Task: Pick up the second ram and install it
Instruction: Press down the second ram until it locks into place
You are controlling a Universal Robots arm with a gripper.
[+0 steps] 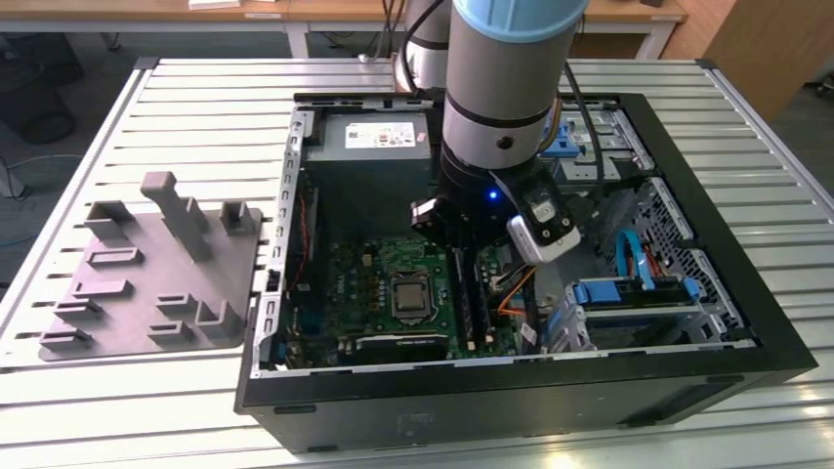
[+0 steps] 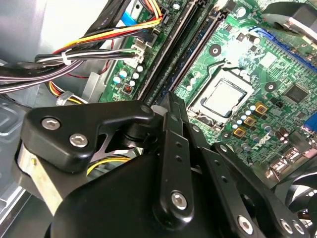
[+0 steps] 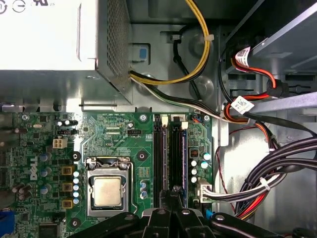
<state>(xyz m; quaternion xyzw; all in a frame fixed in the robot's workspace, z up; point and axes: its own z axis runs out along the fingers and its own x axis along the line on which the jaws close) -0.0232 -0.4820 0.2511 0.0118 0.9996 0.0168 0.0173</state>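
Slatted table (image 1: 195, 107) carries the open case (image 1: 729, 322); gripper (image 3: 173, 194) pressed together over second ram (image 3: 174, 153), cables (image 3: 277, 163) nearby.

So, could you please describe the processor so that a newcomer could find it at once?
Look inside the open black computer case lying on the slatted table, at the green motherboard on its floor. The processor sits in a metal-framed socket beside the long black memory slots; it is the only square, bare silver plate on the board.
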